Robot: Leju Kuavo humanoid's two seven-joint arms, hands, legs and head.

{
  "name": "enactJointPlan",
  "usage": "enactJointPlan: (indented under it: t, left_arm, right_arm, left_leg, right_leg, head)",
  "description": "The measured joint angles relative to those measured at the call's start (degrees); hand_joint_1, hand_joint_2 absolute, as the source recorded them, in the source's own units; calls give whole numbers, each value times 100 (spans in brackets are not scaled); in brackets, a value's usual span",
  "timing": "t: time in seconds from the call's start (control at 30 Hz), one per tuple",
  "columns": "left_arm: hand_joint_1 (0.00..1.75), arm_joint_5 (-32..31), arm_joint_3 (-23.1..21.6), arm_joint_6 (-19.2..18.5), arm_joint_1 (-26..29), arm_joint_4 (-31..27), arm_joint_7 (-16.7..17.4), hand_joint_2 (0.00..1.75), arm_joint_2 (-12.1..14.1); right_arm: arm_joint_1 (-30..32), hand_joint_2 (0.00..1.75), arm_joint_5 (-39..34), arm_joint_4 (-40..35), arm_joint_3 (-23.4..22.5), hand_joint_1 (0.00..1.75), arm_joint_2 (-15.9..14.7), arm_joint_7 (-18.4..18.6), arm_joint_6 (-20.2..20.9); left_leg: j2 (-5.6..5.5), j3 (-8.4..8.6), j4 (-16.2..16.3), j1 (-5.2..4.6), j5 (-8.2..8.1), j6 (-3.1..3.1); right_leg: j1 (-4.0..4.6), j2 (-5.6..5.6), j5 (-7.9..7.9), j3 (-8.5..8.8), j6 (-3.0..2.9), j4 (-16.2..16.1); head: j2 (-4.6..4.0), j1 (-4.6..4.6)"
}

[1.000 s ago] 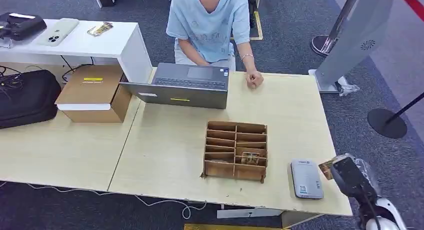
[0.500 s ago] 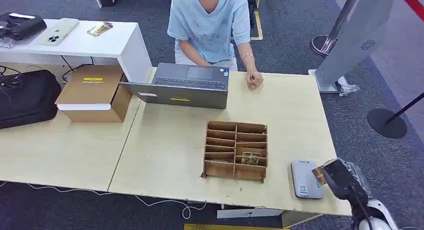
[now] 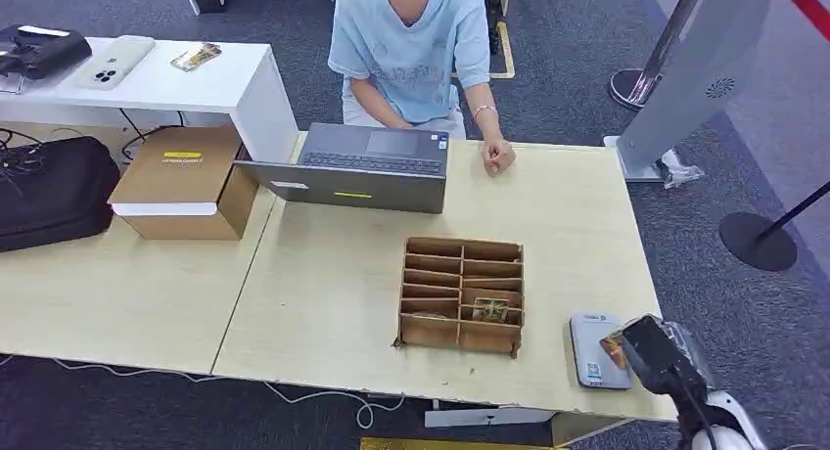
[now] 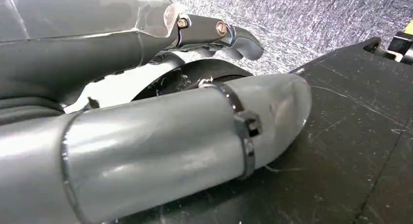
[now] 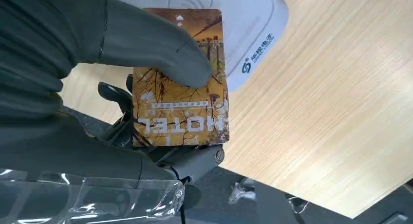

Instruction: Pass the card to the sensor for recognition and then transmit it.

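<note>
At the near right corner of the pale wood-grain table, the robot's right hand holds a gold-brown hotel key card over the right edge of a flat white card sensor with rounded corners. From the wrist camera the thick grey thumb presses on the card's printed face while darker fingers support it from beneath; the card's far end overlaps the sensor's white casing, though whether the two touch cannot be told. Left of the sensor stands a brown cardboard organiser box with two columns of slots, one near-right slot holding a small card-like item. Across the table a person in a light blue T-shirt sits behind an open grey laptop, one fist resting on the table top. To the left sit a closed cardboard carton and a black bag. The robot's left hand hangs low over dark flooring with nothing in it, its thumb and fingers lying apart.
</note>
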Motion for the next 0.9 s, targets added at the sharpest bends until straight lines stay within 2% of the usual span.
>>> enactJointPlan:
  t: [0.9]
  left_arm:
    - [0,-15,0,-11,-22,0,9,0,-4]
  right_arm:
    - [-165,175,448,286,205,175,55,74,-105]
  left_leg:
    - [1,8,0,0,0,0]
  right_leg:
    - [0,1,0,9,0,0]
  head:
    - [0,0]
